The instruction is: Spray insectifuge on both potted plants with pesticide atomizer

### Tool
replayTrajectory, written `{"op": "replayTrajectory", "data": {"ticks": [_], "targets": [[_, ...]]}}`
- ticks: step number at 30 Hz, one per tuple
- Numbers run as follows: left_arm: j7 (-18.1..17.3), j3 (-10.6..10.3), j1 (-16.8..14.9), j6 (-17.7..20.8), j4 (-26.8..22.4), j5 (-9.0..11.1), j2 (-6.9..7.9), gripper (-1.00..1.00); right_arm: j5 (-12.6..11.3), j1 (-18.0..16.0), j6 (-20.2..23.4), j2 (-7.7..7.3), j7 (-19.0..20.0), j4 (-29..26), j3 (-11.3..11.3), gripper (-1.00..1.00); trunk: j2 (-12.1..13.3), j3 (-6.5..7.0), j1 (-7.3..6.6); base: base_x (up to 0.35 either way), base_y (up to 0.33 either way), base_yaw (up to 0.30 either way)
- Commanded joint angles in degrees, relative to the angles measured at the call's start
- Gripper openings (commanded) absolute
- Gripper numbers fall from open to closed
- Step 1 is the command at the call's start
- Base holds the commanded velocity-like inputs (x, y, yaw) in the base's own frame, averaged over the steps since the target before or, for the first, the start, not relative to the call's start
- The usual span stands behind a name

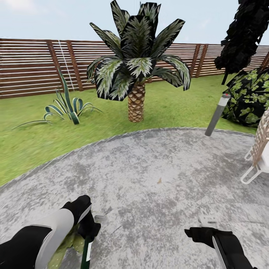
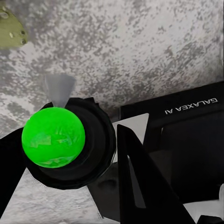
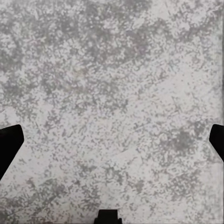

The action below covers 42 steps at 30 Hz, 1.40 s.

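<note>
— Pesticide atomizer (image 1: pixel 87 254), where is it?
— Pinched in the left claw (image 1: pixel 87 224), long axis roughly upright, low over the patio (image 1: pixel 149 168).
— And the right claw (image 1: pixel 203 229)?
— Spread, holding nothing. I'd say the left arm does the spraying.

1. The left arm (image 1: pixel 41 233) reaches in low, its white-and-black forearm angled forward and its wrist bent downward.
2. The left gripper (image 1: pixel 89 228) points down; its jaws seem closed on something, though the view is poor.
3. The right gripper (image 1: pixel 207 229) hangs low with jaws spread wide.
</note>
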Motion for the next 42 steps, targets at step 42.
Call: {"op": "replayTrajectory", "data": {"ticks": [42], "targets": [[-0.6, -0.45, 0.08, 0.12, 0.02, -0.22, 0.09, -1.0, 0.44, -0.03, 0.21, 0.0, 0.54, -0.1, -0.05, 1.0, -0.02, -0.28, 0.01, 0.119, -0.154, 0.169]]}}
